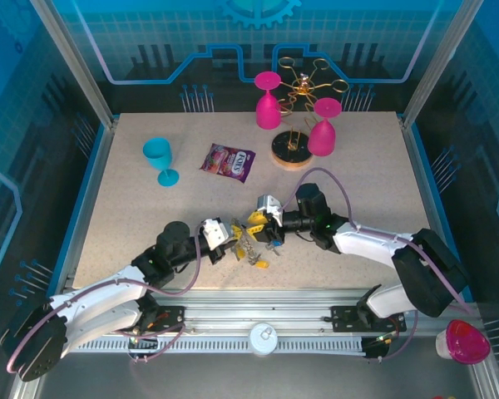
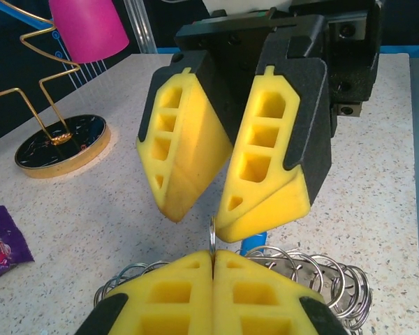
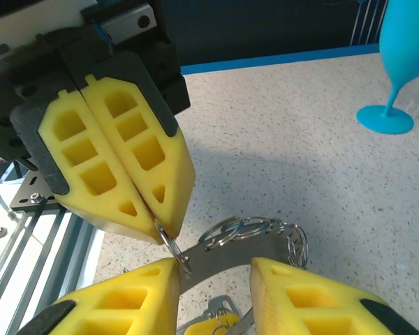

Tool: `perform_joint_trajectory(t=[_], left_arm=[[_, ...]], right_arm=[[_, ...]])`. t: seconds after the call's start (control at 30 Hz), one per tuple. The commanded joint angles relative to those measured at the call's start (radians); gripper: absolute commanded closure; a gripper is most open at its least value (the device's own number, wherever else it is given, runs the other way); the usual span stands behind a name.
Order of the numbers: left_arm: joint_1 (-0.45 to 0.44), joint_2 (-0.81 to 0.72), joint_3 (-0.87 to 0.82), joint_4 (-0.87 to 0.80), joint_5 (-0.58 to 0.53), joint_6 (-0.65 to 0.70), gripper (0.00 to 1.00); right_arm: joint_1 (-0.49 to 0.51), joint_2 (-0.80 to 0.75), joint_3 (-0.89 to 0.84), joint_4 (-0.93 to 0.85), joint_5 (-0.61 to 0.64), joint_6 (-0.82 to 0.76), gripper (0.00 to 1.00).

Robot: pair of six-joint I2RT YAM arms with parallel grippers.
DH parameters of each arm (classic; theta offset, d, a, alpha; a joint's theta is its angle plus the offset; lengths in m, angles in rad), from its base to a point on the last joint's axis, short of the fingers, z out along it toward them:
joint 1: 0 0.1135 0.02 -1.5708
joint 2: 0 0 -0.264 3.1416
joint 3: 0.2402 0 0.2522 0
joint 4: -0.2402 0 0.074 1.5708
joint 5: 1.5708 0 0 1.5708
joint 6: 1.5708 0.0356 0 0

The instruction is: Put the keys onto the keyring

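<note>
At the near middle of the worktop (image 1: 358,174), the two claws meet tip to tip over a tangle of metal. The left claw (image 2: 213,271) is clenched, its yellow fingers (image 2: 174,293) pressed flat together with a thin wire loop of the keyring (image 3: 227,252) pinched between their tips. The loop's edge stands up from the seam in the left wrist view. The right claw (image 3: 215,271) faces it with its fingers (image 3: 314,300) parted, straddling the keyring's flat grey band. No contact with the metal can be made out. Small coiled rings fan out just behind that band, and the keys (image 1: 254,249) hang below the tips as a small cluster with yellow tags. A blue tag (image 2: 255,244) peeps out between the two claws. Farther out, a purple snack packet (image 1: 229,162) lies flat toward the middle of the worktop. A blue goblet (image 1: 160,158) stands upright to its left, well apart from the claws. At the far edge stands a gold wire rack (image 1: 301,85) on a round wooden base, with two pink goblets (image 1: 268,100) hung upside down on it.
</note>
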Motion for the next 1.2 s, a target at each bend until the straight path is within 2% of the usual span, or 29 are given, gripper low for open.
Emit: perform_joint_trajectory(t=[0.0, 0.27, 0.3, 0.4, 0.53, 0.67, 0.83, 1.07, 1.17], left_arm=[[0.007, -0.013, -0.01, 0.072, 0.045, -0.02, 1.0], [0.01, -0.011, -0.01, 0.078, 0.06, -0.022, 1.0], [0.01, -0.011, -0.01, 0.079, 0.06, -0.024, 1.0], [0.01, -0.011, -0.008, 0.078, 0.055, -0.024, 1.0], [0.009, -0.01, 0.022, 0.003, 0.007, -0.016, 1.0], [0.009, 0.005, 0.054, -0.074, -0.022, -0.003, 0.85], [0.002, 0.018, 0.097, -0.171, -0.036, 0.036, 0.79], [0.0, 0.021, 0.141, -0.251, -0.028, 0.083, 0.79], [0.001, 0.026, 0.161, -0.28, -0.011, 0.105, 0.87]], right_arm=[[-0.003, 0.017, 0.03, 0.052, -0.067, -0.031, 0.69], [0.0, 0.033, 0.046, 0.03, -0.107, -0.048, 0.8], [0.002, 0.034, 0.049, 0.028, -0.114, -0.05, 0.83], [0.001, 0.033, 0.057, 0.007, -0.12, -0.062, 1.0], [0.001, 0.009, 0.065, -0.035, -0.108, -0.085, 1.0], [0.011, -0.019, 0.092, -0.144, -0.078, -0.15, 1.0], [0.042, -0.039, 0.157, -0.353, -0.005, -0.272, 1.0], [0.1, -0.029, 0.243, -0.536, 0.089, -0.386, 1.0], [0.131, -0.015, 0.305, -0.614, 0.123, -0.434, 1.0]])
